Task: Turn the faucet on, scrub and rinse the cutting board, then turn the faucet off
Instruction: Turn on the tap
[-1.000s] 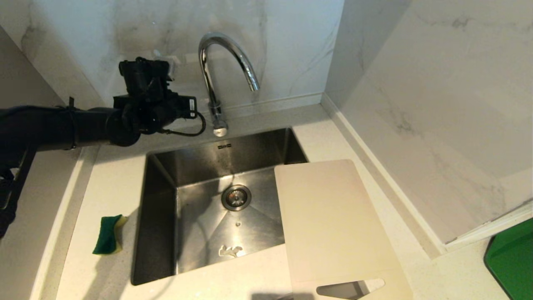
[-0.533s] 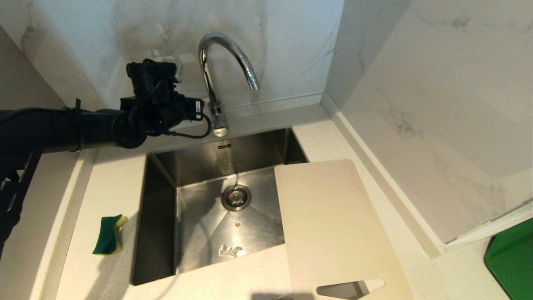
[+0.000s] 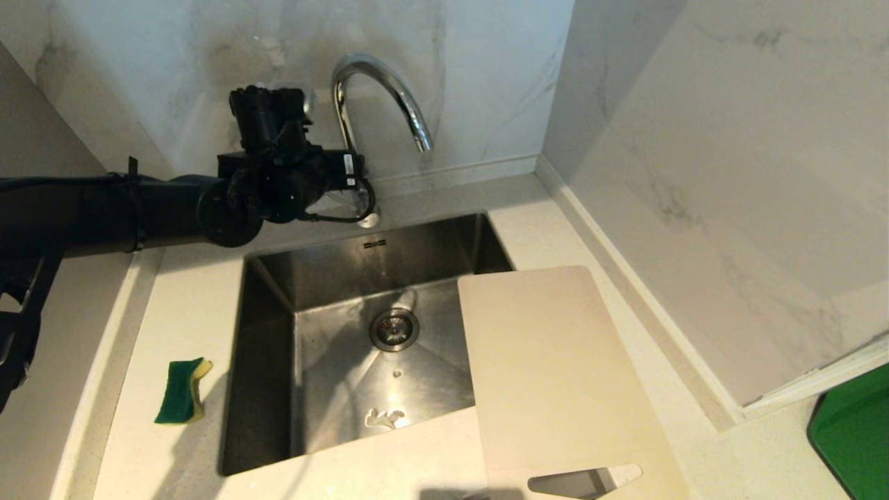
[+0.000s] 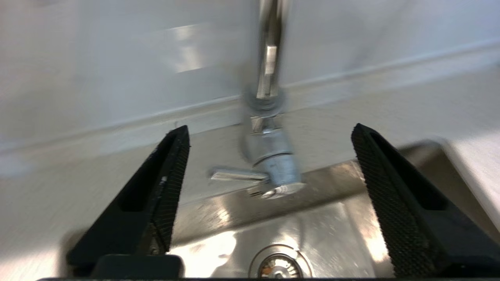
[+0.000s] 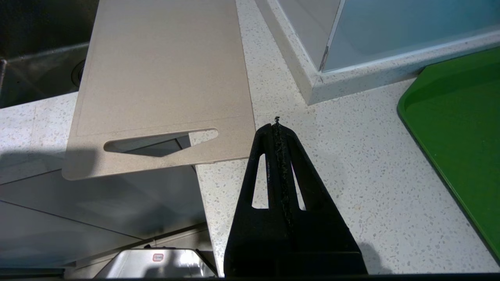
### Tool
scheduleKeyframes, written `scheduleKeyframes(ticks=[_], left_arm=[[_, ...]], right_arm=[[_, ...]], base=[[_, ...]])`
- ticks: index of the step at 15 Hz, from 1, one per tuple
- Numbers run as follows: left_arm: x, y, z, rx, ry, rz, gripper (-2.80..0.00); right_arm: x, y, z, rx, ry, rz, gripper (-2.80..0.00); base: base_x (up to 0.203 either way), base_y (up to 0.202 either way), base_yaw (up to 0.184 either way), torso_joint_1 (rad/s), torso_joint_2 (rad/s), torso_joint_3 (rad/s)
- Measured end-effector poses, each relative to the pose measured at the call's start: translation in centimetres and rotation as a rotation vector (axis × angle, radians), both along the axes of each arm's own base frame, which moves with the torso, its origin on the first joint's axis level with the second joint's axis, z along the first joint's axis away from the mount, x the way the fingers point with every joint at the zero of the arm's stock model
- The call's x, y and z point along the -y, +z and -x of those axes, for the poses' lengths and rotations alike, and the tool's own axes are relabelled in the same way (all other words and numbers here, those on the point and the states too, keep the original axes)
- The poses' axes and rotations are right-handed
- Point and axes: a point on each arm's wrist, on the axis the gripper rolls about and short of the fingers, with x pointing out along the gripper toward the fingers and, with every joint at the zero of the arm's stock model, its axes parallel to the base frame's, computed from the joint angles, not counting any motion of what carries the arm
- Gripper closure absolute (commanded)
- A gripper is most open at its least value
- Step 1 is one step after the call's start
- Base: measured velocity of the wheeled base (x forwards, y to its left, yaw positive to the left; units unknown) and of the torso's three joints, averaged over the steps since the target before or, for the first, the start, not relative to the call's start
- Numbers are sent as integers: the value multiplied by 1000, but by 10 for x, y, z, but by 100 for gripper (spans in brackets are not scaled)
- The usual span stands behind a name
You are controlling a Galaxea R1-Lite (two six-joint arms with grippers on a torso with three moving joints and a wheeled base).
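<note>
White speckled countertop [image 3: 180,305], left gripper [image 4: 269,164] spread wide and empty facing faucet [image 3: 375,90] base, right gripper [image 5: 278,128] closed, empty.

The faucet [image 3: 378,104] is seen as a tall chrome gooseneck, standing upright behind the sink's back rim, its high arched spout curving out over the basin. A thin side lever [image 4: 234,175] is set at its base, lying roughly level. No water is seen running. The cutting board [image 3: 555,368] is a large cream-white rectangle with rounded corners, laid flat across the sink's right side and the counter, its slot handle [image 5: 160,142] placed at the near short end.
</note>
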Motion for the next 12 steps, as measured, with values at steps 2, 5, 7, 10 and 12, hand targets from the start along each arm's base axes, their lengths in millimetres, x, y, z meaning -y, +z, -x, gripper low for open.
scheduleKeyframes(ticks=[2, 5, 7, 10, 12], left_arm=[[2, -1, 2, -13, 63, 63, -280], [5, -8, 5, -55, 149, 154, -280], [13, -9, 9, -61, 169, 224, -280], [21, -14, 11, -67, 221, 314, -280], [25, -19, 10, -52, 264, 354, -280]], right_arm=[[0, 0, 0, 0, 0, 0, 0], [0, 0, 0, 0, 0, 0, 0], [0, 0, 0, 0, 0, 0, 0], [0, 0, 0, 0, 0, 0, 0], [0, 0, 0, 0, 0, 0, 0]], base=[[0, 0, 0, 0, 0, 0], [0, 0, 0, 0, 0, 0], [0, 0, 0, 0, 0, 0], [0, 0, 0, 0, 0, 0], [0, 0, 0, 0, 0, 0]])
